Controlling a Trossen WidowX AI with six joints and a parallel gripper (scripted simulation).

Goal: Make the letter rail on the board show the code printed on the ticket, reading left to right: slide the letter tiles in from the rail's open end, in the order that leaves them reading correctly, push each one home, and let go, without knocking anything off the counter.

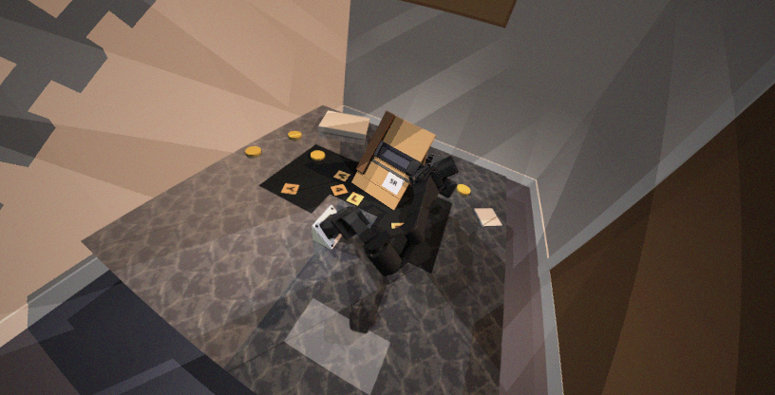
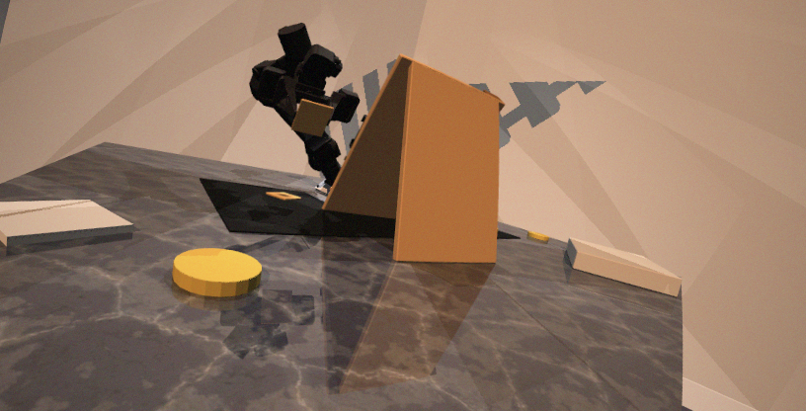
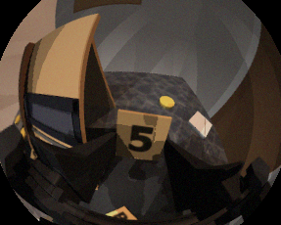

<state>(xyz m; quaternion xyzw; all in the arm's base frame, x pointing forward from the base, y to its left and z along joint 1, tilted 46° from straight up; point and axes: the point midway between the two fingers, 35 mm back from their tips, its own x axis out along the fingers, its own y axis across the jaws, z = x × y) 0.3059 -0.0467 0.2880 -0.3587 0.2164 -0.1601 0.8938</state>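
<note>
The orange board (image 1: 413, 140) (image 2: 448, 171) (image 3: 59, 68) stands on the black mat. Its dark rail (image 1: 395, 159) (image 3: 51, 113) shows no letters. The ticket (image 1: 392, 182) below it reads 5R. My gripper (image 2: 316, 113) (image 3: 140, 139) is shut on the 5 tile (image 2: 312, 118) (image 3: 143, 134), held in the air beside the board, on the right in the wrist view. The 5 faces the wrist camera upright. A tile (image 1: 397, 225) (image 3: 121, 214) lies on the mat, partly hidden by the arm; its letter is not clear. Contact between the held tile and rail does not show.
Other tiles, Y (image 1: 290, 189), L (image 1: 355, 198), 4 (image 1: 338, 190) and one more (image 1: 342, 176), lie on the mat (image 1: 279, 179). Yellow discs (image 1: 253, 151) (image 2: 217, 271) (image 3: 166, 102), a pale block (image 1: 344, 123) (image 2: 623, 267) and a pale slab (image 1: 487, 216) (image 2: 61, 218) (image 3: 201, 123) lie around the board.
</note>
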